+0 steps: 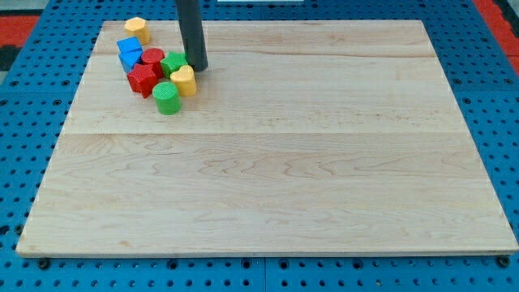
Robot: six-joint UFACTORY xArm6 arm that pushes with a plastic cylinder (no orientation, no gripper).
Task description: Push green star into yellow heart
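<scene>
The green star (173, 64) lies in a cluster at the view's upper left, touching the yellow heart (184, 80) just below and to its right. My tip (198, 68) stands right next to the star's right side and just above the heart. The rod rises out of the view's top.
In the same cluster are a red star (143, 79), a red cylinder (152, 57), two blue blocks (129, 52) and a green cylinder (166, 97). A yellow hexagonal block (135, 29) sits apart, near the wooden board's (276, 162) top left corner. A blue pegboard surrounds the board.
</scene>
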